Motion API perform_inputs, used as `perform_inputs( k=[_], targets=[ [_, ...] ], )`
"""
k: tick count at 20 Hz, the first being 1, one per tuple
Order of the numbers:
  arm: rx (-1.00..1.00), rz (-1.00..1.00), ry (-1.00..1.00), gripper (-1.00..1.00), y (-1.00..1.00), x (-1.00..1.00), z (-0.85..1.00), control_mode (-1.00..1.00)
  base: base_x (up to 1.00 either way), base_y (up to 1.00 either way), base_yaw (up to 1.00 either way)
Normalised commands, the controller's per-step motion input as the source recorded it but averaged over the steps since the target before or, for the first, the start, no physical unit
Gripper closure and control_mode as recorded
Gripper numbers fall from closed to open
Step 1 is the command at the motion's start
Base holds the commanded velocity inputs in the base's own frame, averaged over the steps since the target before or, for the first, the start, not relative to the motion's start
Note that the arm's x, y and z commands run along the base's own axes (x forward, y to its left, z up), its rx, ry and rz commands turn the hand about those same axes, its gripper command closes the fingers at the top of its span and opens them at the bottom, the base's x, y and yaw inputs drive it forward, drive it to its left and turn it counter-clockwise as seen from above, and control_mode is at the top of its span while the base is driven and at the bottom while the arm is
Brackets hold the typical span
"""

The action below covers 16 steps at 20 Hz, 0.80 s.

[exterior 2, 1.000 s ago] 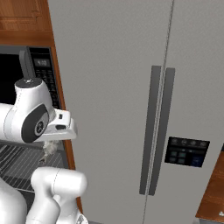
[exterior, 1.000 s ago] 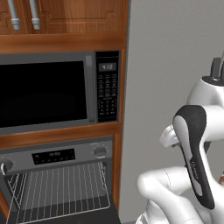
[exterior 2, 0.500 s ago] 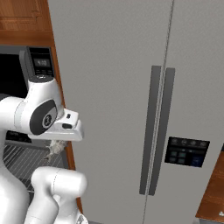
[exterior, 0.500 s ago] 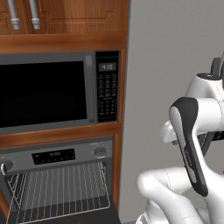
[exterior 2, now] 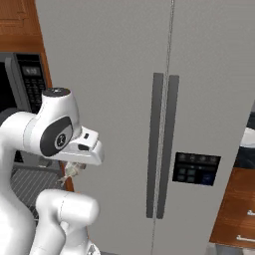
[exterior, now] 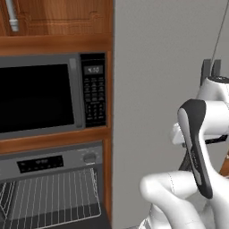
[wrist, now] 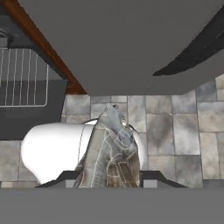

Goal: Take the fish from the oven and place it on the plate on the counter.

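Wrist swung further right since the earlier frame, away from the oven (exterior: pixel 53 188) toward the grey fridge (exterior 2: pixel 164 109). Gripper (wrist: pixel 109 177) roughly half closed, clamped on the fish (wrist: pixel 111 151), held over tiled floor (wrist: pixel 183 131). Oven door open, wire rack (exterior: pixel 49 194) exposed, microwave (exterior: pixel 49 96) above.

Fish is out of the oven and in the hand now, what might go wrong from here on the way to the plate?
1. The small grey fish sticks far out of the hand, high over the tiled floor; a fast swing may shake it loose.
2. The grey steel oven stands open, so the base could clip it.
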Motion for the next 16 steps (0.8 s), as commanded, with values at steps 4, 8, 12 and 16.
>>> perform_inputs(
  k=[4, 8, 12, 16],
  targets=[
    [0.00, 0.00, 0.00, 1.00, 0.00, 0.00, 0.00, 1.00, -0.01, -0.68, -0.21],
    [0.00, 0.00, 0.00, 1.00, 0.00, 0.00, 0.00, 1.00, -0.04, -0.71, -0.22],
    [0.00, 0.00, 0.00, 1.00, 0.00, 0.00, 0.00, 1.00, -0.04, -0.73, -0.24],
    [0.00, 0.00, 0.00, 1.00, 0.00, 0.00, 0.00, 1.00, 0.02, -0.93, -0.23]
  ],
)
